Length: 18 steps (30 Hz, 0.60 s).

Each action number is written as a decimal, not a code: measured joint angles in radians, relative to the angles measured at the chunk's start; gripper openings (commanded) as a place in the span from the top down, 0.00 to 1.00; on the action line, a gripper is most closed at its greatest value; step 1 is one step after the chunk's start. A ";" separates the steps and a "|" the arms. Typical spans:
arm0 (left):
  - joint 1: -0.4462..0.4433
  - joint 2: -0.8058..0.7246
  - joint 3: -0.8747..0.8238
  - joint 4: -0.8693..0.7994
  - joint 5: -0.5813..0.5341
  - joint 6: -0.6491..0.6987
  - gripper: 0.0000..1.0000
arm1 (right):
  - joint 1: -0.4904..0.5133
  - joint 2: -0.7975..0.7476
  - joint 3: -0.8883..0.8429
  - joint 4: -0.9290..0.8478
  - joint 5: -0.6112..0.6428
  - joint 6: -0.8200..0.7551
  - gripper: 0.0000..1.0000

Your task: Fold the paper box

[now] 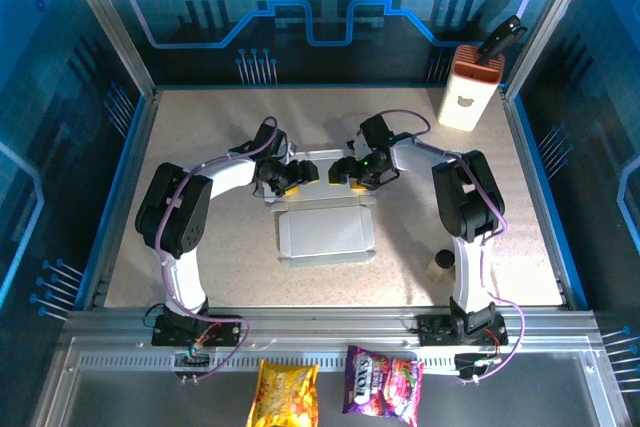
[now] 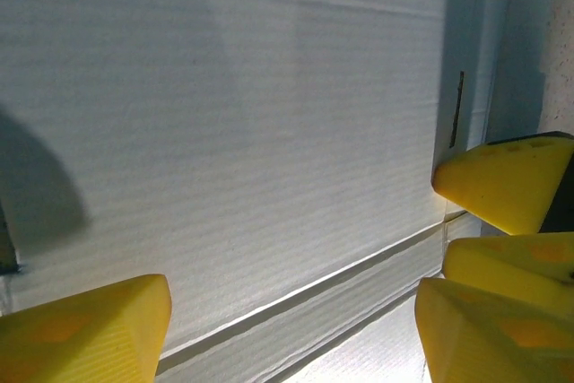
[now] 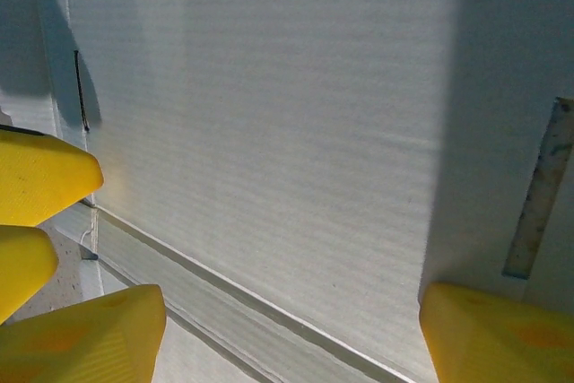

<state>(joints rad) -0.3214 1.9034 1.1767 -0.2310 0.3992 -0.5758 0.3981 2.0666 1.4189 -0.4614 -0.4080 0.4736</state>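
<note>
The paper box (image 1: 325, 234) lies flat and unfolded on the table (image 1: 200, 147). It is a pale grey-white cardboard cutout, and its main panel spreads from both sets of fingertips back toward the arm bases. The left gripper (image 1: 296, 175) and the right gripper (image 1: 348, 173) meet over the far part of the box, tips turned toward each other and close together. A narrow flap (image 1: 318, 154) shows just beyond them.

In the left wrist view the left gripper (image 2: 291, 311) has its yellow fingers (image 2: 90, 334) well apart with nothing clamped between them. Ribbed cardboard fills the space between and ahead of them, and a crease (image 2: 296, 298) runs slantwise just past the tips. Just above its right finger the right gripper's fingers (image 2: 507, 190) crowd in, just below a thin slot (image 2: 460, 109) cut in the panel.

In the right wrist view the right gripper (image 3: 291, 311) likewise has its fingers (image 3: 498, 338) spread wide and holding nothing, with the same panel and a crease (image 3: 224, 289) between them. The left gripper's fingers (image 3: 40, 177) sit just above its left finger, under a slot (image 3: 79, 91). A narrow grey strip (image 3: 538, 195) lies above its right finger.

Well beyond the right gripper's fingers, in the far right corner, stands a tall white-and-orange container (image 1: 468, 95) with a bear mark. Two snack bags (image 1: 283, 394) lie off the table, behind the arm bases
</note>
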 measured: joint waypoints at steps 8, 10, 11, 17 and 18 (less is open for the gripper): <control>0.000 -0.136 -0.036 -0.023 -0.017 0.003 0.25 | -0.003 -0.048 -0.048 -0.032 0.043 -0.008 0.23; 0.000 -0.173 -0.054 -0.026 -0.024 0.003 0.24 | -0.005 -0.057 -0.057 -0.039 0.046 -0.008 0.23; 0.000 -0.186 -0.064 -0.026 -0.028 0.003 0.23 | -0.006 -0.061 -0.059 -0.044 0.049 -0.007 0.23; 0.002 -0.247 -0.149 -0.030 -0.055 0.003 0.24 | -0.006 -0.114 -0.074 -0.051 0.056 -0.002 0.24; 0.005 -0.261 -0.169 -0.029 -0.055 0.003 0.24 | -0.006 -0.130 -0.081 -0.047 0.056 0.001 0.24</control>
<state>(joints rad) -0.3161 1.6428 1.0073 -0.2596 0.3439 -0.5732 0.3916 1.9366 1.3380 -0.5087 -0.3523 0.4747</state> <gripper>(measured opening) 0.766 0.766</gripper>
